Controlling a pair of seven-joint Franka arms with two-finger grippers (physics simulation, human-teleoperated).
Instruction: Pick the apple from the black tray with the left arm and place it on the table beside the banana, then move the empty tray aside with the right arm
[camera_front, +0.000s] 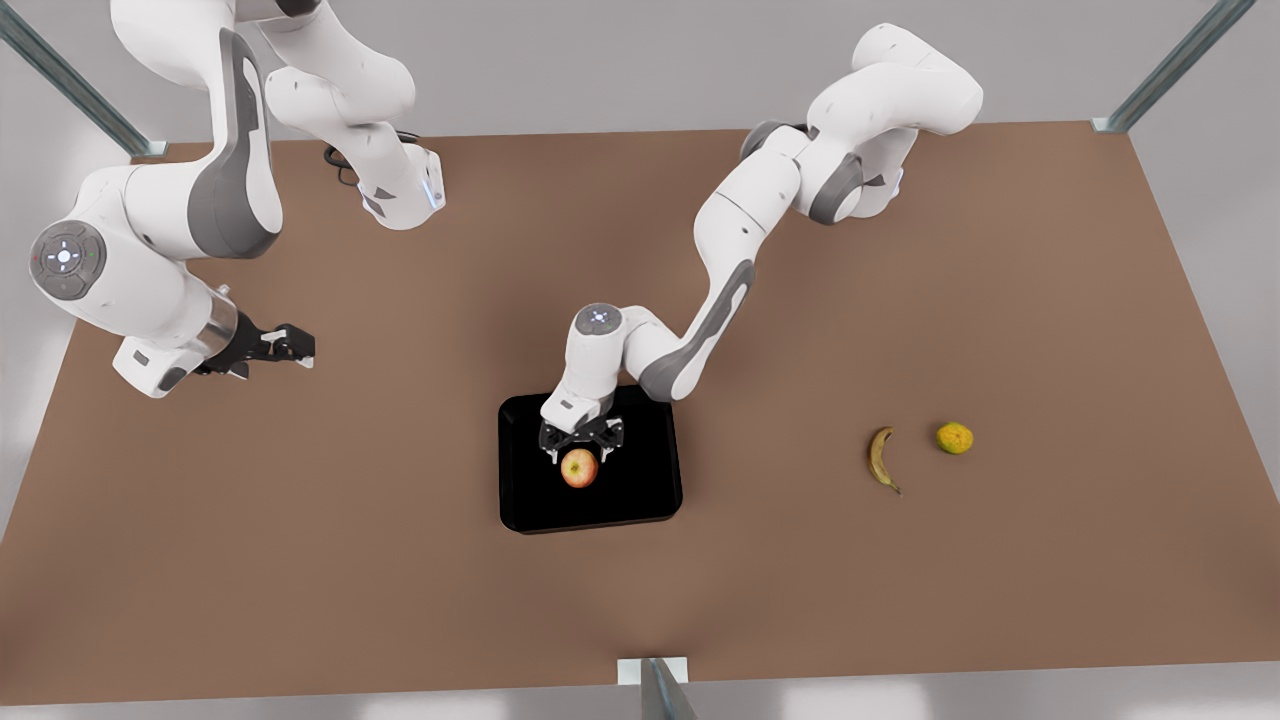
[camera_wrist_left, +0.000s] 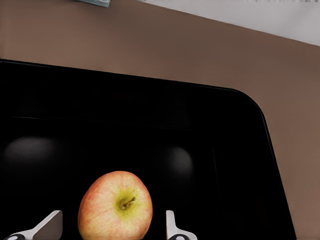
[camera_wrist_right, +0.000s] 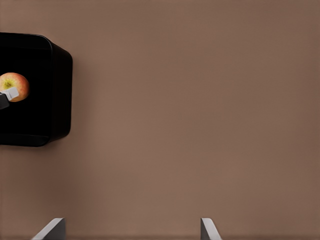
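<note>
You see the left arm's black two-finger gripper (camera_front: 580, 448) low over the glossy black shallow tray (camera_front: 640, 500), fingers spread, one on each side of the small round red-and-yellow apple (camera_front: 579, 468). In the left wrist view the white fingertips (camera_wrist_left: 171, 222) flank the apple (camera_wrist_left: 115, 206) with a gap on both sides (not touching it). The apple sits on the tray floor, near the middle, clear of every rim. The tray's rounded corner (camera_wrist_left: 252, 105) and low rim show, with bare table beyond.

The large flat matt brown tabletop (camera_front: 1050, 300) is open all round the tray. The small curved yellow-brown banana (camera_front: 881, 457) lies well apart toward the front view's right, with the bumpy yellow-green citrus fruit (camera_front: 954, 438) just beside it.

The right arm's gripper (camera_front: 290, 345) waits over bare table toward the front view's left, well apart from the tray; its fingertips (camera_wrist_right: 52, 229) stand spread, holding nothing.
</note>
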